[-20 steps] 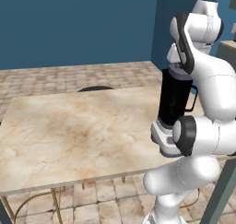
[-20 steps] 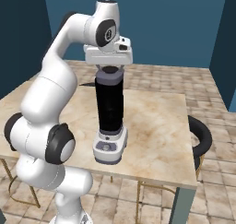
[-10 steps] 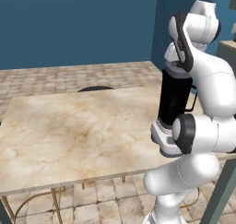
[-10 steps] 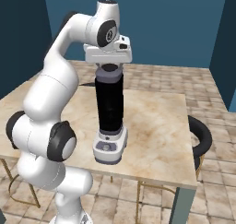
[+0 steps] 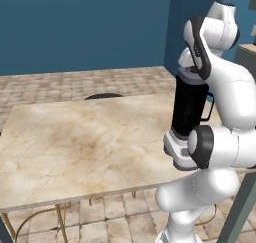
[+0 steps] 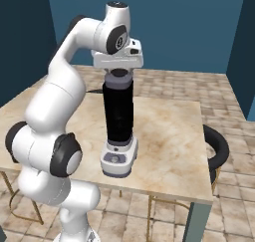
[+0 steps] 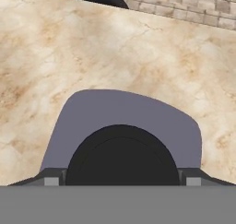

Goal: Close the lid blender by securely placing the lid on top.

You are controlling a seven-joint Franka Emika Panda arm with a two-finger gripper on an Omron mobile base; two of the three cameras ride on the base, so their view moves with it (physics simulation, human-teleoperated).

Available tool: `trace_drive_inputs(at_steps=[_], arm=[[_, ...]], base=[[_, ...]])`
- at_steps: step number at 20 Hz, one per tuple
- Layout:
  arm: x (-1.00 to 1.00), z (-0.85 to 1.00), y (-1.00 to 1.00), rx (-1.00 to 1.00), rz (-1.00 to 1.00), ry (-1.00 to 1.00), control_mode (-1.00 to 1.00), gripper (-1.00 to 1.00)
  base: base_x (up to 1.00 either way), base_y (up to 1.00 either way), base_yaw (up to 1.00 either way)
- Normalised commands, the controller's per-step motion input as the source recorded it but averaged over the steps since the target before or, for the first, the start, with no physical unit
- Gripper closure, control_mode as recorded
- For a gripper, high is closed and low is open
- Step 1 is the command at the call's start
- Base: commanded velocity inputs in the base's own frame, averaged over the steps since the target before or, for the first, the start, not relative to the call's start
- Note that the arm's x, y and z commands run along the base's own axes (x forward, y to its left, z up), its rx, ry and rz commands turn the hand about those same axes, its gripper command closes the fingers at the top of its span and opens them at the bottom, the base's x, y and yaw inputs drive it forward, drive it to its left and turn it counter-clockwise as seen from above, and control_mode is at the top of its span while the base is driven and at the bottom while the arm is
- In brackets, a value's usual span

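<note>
— Lid [image 7: 124,121] first: where is it?

— Lower centre of the hand view, a greyish-lavender rounded square with a dark round centre. The bottom of that dark disc is cut off by the gripper's flat grey band across the bottom of the view. In the right base view the lid [image 6: 119,73] shows as a small grey cap at the upper centre, sitting right at the top of the blender [image 6: 118,121], tucked under the white hand.

— Is it seated on the jar?

— It looks to rest on the jar's mouth, but the hand covers the joint from above, so I cannot tell whether it sits flush.

— And the gripper?

— In the right base view the gripper [image 6: 119,69] is directly over the lid, its fingers hidden between hand and cap. In the hand view two small grey-and-dark tips [image 7: 50,180] flank the dark disc just above the grey band — close beside it, though whether they press it cannot be made out. So clamped or released, I cannot tell.

— The left base view?

— There the blender [image 5: 189,118] stands right of centre on the marble table [image 5: 75,147], near its right edge, and the arm's white links cross in front of the jar's top and part of the grey-white base. The side handle peeks out to the right of the jar.

— Anything else?

— A dark round stool [image 6: 216,146] shows beyond the table's right edge in the right base view, half hidden by the tabletop.
</note>
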Motion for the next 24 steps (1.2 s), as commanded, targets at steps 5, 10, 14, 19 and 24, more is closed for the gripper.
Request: trace_drive_inputs(at_steps=[5, 10, 14, 19, 24], arm=[[-0.09, -0.09, -0.01, 0.0, 0.02, -0.03, -1.0, 1.0], [-0.08, -0.17, -0.01, 0.0, 0.01, -0.01, -1.0, 1.0], [0.0, -0.17, 0.0, 0.0, 0.0, 0.0, -1.0, 1.0], [0.0, -0.08, 0.0, -0.01, 0.0, 0.03, -1.0, 1.0], [0.0, 0.05, 0.0, 0.0, 0.0, 0.01, -1.0, 1.0]], base=[[0.0, 0.0, 0.0], [0.0, 0.0, 0.0], [0.0, 0.0, 0.0], [0.0, 0.0, 0.0], [0.0, 0.0, 0.0]])
